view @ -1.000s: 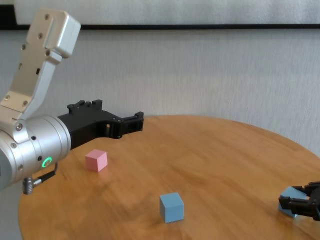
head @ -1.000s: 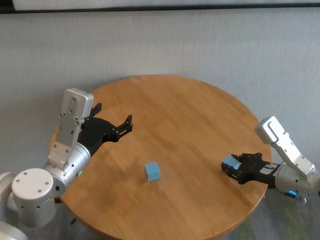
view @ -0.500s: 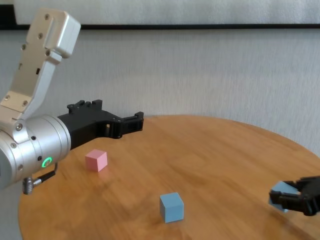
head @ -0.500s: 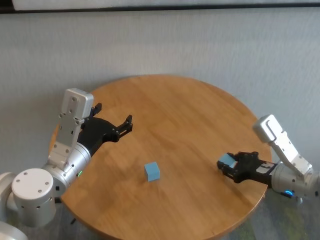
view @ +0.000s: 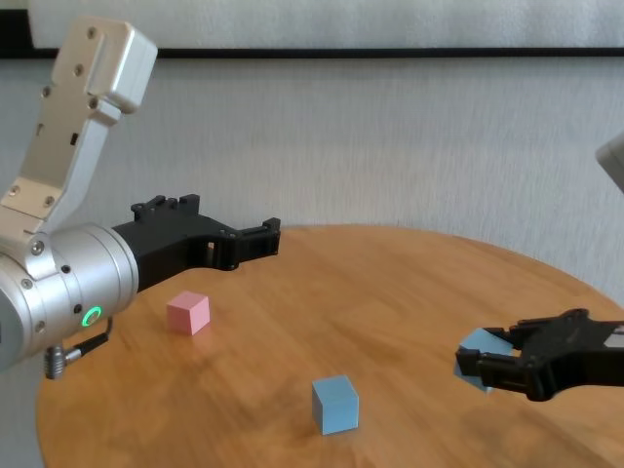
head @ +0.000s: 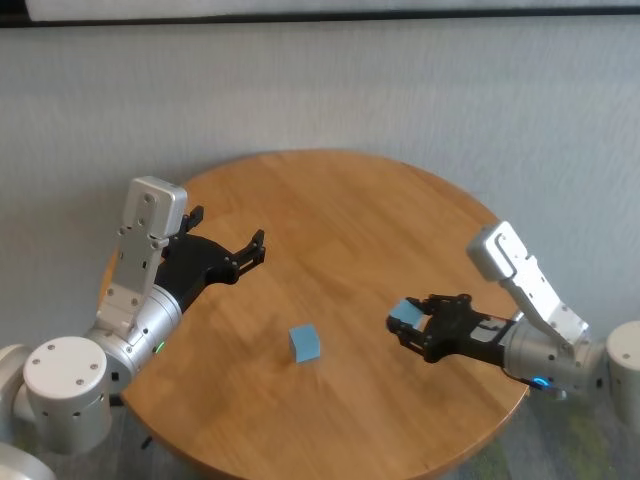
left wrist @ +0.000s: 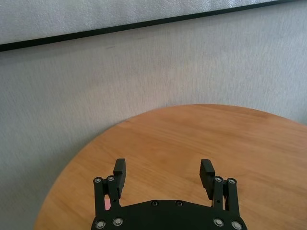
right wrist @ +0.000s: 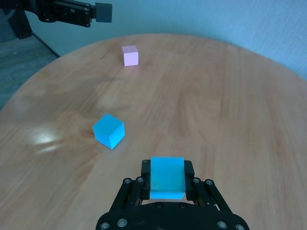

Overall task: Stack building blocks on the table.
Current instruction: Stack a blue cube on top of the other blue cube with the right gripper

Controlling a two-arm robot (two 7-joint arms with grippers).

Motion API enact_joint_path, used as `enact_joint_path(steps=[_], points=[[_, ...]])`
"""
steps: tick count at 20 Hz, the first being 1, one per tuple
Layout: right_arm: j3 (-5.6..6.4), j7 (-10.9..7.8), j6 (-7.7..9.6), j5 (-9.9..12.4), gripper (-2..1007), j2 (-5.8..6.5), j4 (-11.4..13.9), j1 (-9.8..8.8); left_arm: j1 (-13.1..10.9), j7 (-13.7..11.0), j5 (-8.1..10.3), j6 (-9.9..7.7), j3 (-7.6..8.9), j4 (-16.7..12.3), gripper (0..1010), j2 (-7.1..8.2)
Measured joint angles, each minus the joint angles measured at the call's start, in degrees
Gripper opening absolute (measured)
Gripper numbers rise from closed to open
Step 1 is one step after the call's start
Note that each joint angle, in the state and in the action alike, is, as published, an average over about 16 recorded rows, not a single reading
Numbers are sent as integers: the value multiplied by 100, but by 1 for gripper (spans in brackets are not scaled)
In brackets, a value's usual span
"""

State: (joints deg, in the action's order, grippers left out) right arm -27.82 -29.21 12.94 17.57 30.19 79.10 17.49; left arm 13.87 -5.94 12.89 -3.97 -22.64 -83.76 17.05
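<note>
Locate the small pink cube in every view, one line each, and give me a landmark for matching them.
Head view: not visible, hidden behind the left arm.
Chest view: small pink cube on the round wooden table, below the open left hand.
Left wrist view: only a pink sliver behind one finger.
Right wrist view: far across the table.
Shared landmark: the loose light blue cube.

We see a worktop (head: 350, 220) of warm orange-brown wood with visible grain and plank seams. At the lower centre of the head view sits a light blue cube (head: 305, 343); a second light blue cube (head: 406, 316) shows between the black fingers of the right tool (head: 412, 328). At centre left of the chest view there is a pink cube (view: 188, 313). The left tool (head: 240, 255) is black on a silver-grey arm (head: 140, 270) with a small green light. The wall (head: 400, 90) is pale grey.
</note>
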Motion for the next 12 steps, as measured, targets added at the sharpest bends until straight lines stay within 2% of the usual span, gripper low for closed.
enact_joint_path(steps=[7,12], points=[[-101,173,209,-109,362,-260,227,-6,0,0,0,0,0,0,1002,0],[-165,430,493,-205,362,-483,405,-66,0,0,0,0,0,0,1002,0]])
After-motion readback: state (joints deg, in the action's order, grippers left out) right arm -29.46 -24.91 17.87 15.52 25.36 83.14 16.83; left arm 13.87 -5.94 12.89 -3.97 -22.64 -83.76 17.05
